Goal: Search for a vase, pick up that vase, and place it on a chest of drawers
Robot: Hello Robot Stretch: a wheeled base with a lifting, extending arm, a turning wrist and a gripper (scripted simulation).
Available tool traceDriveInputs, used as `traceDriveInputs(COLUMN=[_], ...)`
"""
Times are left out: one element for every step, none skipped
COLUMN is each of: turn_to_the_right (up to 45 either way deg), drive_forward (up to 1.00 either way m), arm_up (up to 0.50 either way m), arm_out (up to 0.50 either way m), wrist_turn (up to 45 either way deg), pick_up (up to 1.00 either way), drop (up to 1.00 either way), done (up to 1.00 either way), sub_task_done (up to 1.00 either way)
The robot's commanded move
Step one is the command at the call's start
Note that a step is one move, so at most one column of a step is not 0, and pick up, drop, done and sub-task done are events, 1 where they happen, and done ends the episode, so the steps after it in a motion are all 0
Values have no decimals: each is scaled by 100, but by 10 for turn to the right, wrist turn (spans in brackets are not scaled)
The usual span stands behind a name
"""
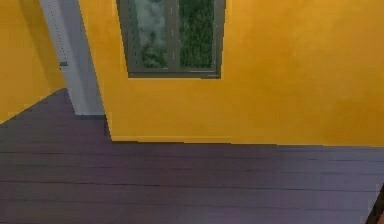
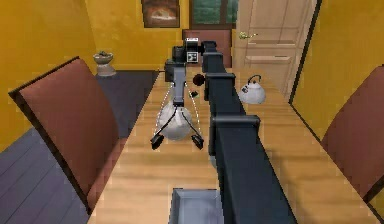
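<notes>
Two-thirds of the job looks left to me: left of the bench point(image 2: 150, 180) a grey pot point(image 2: 103, 62) sits on the floor, and mid-bench a pale round thing point(image 2: 178, 124), likely the vase, sits right at the gripper point(image 2: 178, 140). Can't tell whether the gripper has hold of anything, since that thing rests on the bench. White kettle point(image 2: 252, 90) farther right on the bench; the lift and the drop on a chest of drawers are left, I'd guess.

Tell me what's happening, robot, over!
Jaws at pale round thing on table. Can't tell if held. Kettle close by, over.
</notes>
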Motion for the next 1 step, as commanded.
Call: traceDriveInputs(turn_to_the_right=[0], drive_forward=[0], arm_up=[0], arm_out=[0], wrist_turn=[450], pick_up=[0], drop=[0], done=[0], sub_task_done=[0])
